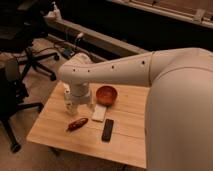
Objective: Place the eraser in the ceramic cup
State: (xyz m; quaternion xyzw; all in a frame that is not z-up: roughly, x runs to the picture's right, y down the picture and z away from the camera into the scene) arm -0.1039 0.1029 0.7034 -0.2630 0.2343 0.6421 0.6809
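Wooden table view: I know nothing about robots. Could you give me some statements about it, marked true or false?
1. The flat black rectangular eraser lies on the light wooden table. True.
2. The eraser is inside the tall white ceramic cup. False: it lies on the table, apart from the cup.
3. The robot's claw hangs over the table's far left part, next to the cup. True.
4. The claw holds the small red pepper-like item. False: that lies on the table, apart from the claw.
5. The flat white rectangular pad lies between the shallow red-orange round bowl and the eraser. True.
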